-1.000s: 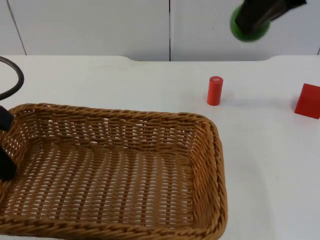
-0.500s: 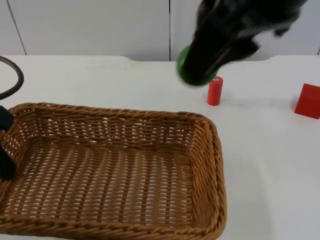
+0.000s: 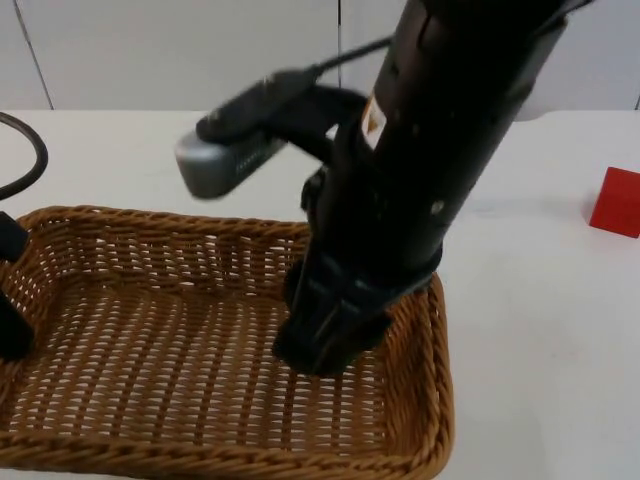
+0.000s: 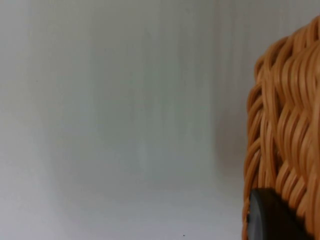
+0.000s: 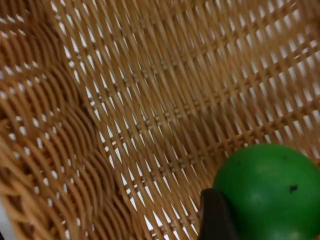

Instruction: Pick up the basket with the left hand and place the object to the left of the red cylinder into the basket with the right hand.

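Top view: right gripper (image 3: 322, 350) is reaching down inside the basket (image 3: 130, 232), gripping the green ball (image 5: 267, 192) over its woven floor, while left gripper (image 3: 10, 290) is clamping the basket's left rim.

The right gripper (image 3: 322, 352), high above the table's far edge a second ago, now reaches down inside the brown woven wicker basket (image 3: 150, 235), carrying the round green ball (image 5: 267, 192) over the basket's floor.
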Controlling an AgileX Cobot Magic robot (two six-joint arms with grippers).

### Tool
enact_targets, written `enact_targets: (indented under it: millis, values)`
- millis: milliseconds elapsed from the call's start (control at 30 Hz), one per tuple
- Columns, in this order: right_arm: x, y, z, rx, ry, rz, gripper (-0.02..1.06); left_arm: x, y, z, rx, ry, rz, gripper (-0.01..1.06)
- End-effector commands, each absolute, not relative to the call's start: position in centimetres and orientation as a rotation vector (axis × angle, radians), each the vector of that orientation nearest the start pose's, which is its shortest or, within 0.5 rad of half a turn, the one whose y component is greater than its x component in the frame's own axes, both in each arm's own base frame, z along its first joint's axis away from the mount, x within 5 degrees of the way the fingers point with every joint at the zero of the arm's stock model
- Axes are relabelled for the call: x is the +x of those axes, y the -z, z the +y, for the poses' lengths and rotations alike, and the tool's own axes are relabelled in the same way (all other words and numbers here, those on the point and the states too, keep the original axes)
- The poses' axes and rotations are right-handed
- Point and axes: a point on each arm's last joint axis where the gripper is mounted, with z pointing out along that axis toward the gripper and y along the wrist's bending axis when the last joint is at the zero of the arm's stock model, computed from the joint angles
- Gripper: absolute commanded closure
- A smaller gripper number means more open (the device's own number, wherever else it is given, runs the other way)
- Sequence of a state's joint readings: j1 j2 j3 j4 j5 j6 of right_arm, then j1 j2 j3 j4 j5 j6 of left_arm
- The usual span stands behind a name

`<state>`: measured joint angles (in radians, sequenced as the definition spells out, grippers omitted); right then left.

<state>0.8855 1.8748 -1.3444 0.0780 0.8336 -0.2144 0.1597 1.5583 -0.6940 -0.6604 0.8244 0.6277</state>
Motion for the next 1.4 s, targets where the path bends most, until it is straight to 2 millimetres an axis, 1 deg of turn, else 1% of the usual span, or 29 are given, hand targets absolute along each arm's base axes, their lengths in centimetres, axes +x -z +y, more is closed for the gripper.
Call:
enact_targets:
  millis: [0, 33, 133, 167, 200, 233, 267, 333, 367, 433, 467, 500, 533, 567, 600, 633, 733, 767, 867, 900, 967, 1000, 1067, 1133, 1167, 1233, 1300, 1333, 1367]
  values:
    - [23.9, -20.5, 30.3, -1.450, -0.239, 2.463, 0.94, 23.8, -16.9, -0.5, -0.014, 0.712, 2.901, 1.05]
    - [23.9, -20.5, 30.3, -1.448, -0.240, 2.461, 0.88, 23.8, -16.9, -0.5, -0.014, 0.712, 2.901, 1.05]
    - [23.9, -20.5, 30.3, -1.448, -0.240, 2.461, 0.59, 23.8, -16.9, -0.5, -0.018, 0.716, 2.899, 1.05]
    - [23.9, -20.5, 30.3, -1.448, -0.240, 2.461, 0.59, 23.8, -16.9, -0.5, -0.018, 0.716, 2.899, 1.05]
    - [23.9, -20.5, 30.3, -1.446, -0.240, 2.463, 0.51, 23.8, -16.9, -0.5, -0.018, 0.716, 2.899, 1.05]
    - [23.8, -21.0, 30.3, -1.430, -0.250, 2.461, 0.40, 23.8, -16.9, -0.5, -0.018, 0.716, 2.899, 1.05]
    - [23.7, -21.6, 30.2, -1.421, -0.258, 2.445, 0.36, 23.8, -16.9, -0.5, -0.018, 0.716, 2.899, 1.05]
    - [23.7, -22.0, 30.1, -1.415, -0.266, 2.437, 0.35, 23.8, -16.9, -0.5, -0.018, 0.716, 2.899, 1.05]
    - [23.4, -23.7, 29.8, -1.391, -0.287, 2.393, 0.33, 23.8, -16.9, -0.5, -0.018, 0.716, 2.899, 1.05]
    - [22.8, -26.6, 29.0, -1.358, -0.316, 2.326, 0.33, 23.9, -16.9, -0.5, -0.018, 0.713, 2.898, 1.05]
    - [22.8, -26.6, 29.0, -1.358, -0.316, 2.326, 0.33, 23.9, -16.9, -0.5, -0.018, 0.713, 2.898, 1.05]
    - [22.4, -28.2, 28.4, -1.340, -0.326, 2.283, 0.33, 23.9, -16.9, -0.5, -0.019, 0.709, 2.896, 1.05]
    - [21.7, -30.5, 27.5, -1.313, -0.345, 2.226, 0.33, 23.9, -16.9, -0.5, -0.022, 0.709, 2.894, 1.05]
    - [21.1, -32.2, 26.8, -1.293, -0.359, 2.186, 0.33, 23.9, -16.9, -0.5, -0.025, 0.708, 2.891, 1.05]
    - [21.1, -32.2, 26.8, -1.293, -0.359, 2.186, 0.33, 23.9, -16.9, -0.5, -0.025, 0.708, 2.891, 1.05]
    - [20.5, -33.8, 26.0, -1.274, -0.370, 2.151, 0.33, 24.0, -16.9, -0.5, -0.029, 0.706, 2.887, 1.05]
    - [18.7, -37.3, 23.6, -1.226, -0.391, 2.082, 0.33, 24.0, -16.9, -0.5, -0.031, 0.704, 2.886, 1.05]
    - [18.7, -37.3, 23.6, -1.226, -0.391, 2.082, 0.33, 24.0, -16.9, -0.5, -0.031, 0.704, 2.886, 1.05]
    - [16.9, -39.8, 21.4, -1.187, -0.418, 2.039, 0.33, 24.0, -16.9, -0.5, -0.038, 0.710, 2.883, 1.05]
    - [16.9, -39.8, 21.4, -1.187, -0.418, 2.039, 0.33, 24.0, -16.9, -0.5, -0.038, 0.710, 2.883, 1.05]
    - [16.2, -40.7, 20.6, -1.167, -0.431, 2.021, 0.33, 24.1, -17.0, -0.6, -0.065, 0.733, 2.869, 1.05]
    - [15.7, -41.4, 20.0, -1.156, -0.439, 2.000, 0.33, 24.2, -17.1, -1.1, -0.074, 0.755, 2.856, 1.05]
    - [15.4, -41.8, 19.6, -1.148, -0.444, 1.986, 0.33, 24.4, -17.1, -1.4, -0.078, 0.759, 2.844, 1.05]
    - [14.9, -42.5, 19.0, -1.135, -0.453, 1.961, 0.33, 24.7, -17.2, -2.4, -0.067, 0.755, 2.816, 1.05]
    - [14.9, -42.5, 19.0, -1.135, -0.453, 1.961, 0.33, 24.7, -17.2, -2.4, -0.067, 0.755, 2.816, 1.05]
    - [14.3, -43.1, 18.3, -1.120, -0.461, 1.943, 0.33, 25.2, -17.2, -4.0, -0.059, 0.755, 2.778, 1.05]
    - [13.8, -43.4, 17.6, -1.114, -0.463, 1.930, 0.33, 25.7, -16.5, -6.0, -0.046, 0.742, 2.759, 1.05]
    - [13.8, -43.4, 17.6, -1.114, -0.463, 1.930, 0.33, 25.7, -16.5, -6.0, -0.046, 0.742, 2.759, 1.05]
    - [13.6, -43.3, 17.3, -1.113, -0.464, 1.928, 0.33, 25.9, -16.0, -6.7, -0.036, 0.722, 2.756, 1.05]
